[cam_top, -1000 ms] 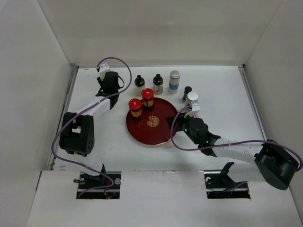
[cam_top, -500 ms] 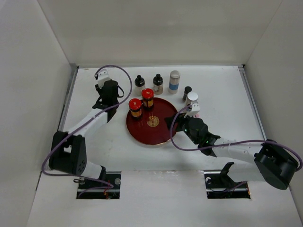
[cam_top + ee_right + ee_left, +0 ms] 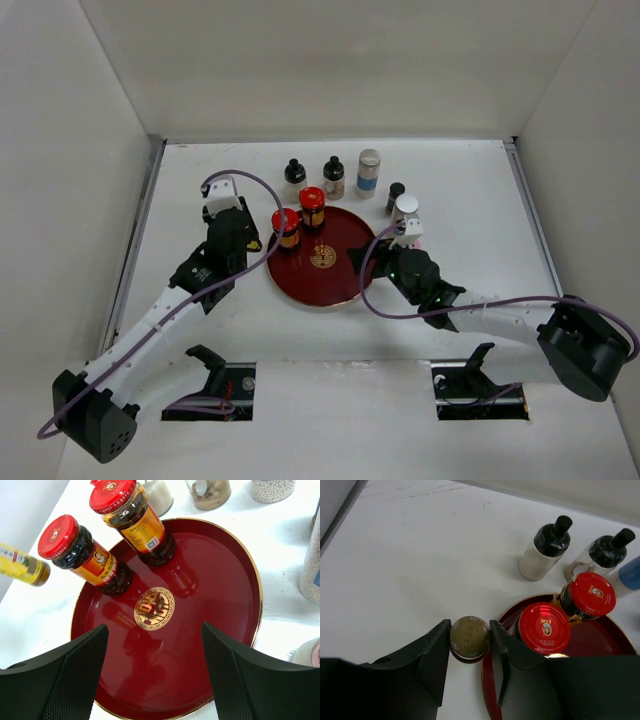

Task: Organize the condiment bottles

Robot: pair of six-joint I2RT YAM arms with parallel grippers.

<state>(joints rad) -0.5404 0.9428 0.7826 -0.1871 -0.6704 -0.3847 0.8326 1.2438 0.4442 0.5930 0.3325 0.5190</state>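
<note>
One yellow-labelled jar (image 3: 469, 642) with a gold cap is the item in hand. Judge it as small, rigid and probably glass: light enough for one gripper, but smooth-walled, liable to slip, and breakable if dropped. The recommended hold is across the round body just under the cap, where both pads bear on opposite sides. The jar is held tipped well over in the air just outside the left rim of the red plate (image 3: 600, 635), close beside the nearer of the two red-capped jars (image 3: 544, 628) that stand on the plate's left part. Its base hangs clear of the table (image 3: 420, 555). The left gripper (image 3: 470, 628) pinches the jar at cap level, one finger on each side, with the cap centred between them. The right gripper (image 3: 154, 630) sits at the plate's right side, jaws spread wide and empty, facing across the plate's bare centre and well apart from the jar. Beyond the plate's far rim stand two black-capped bottles (image 3: 294, 172) and a blue-banded bottle (image 3: 369, 171), none of them on the plate.
</note>
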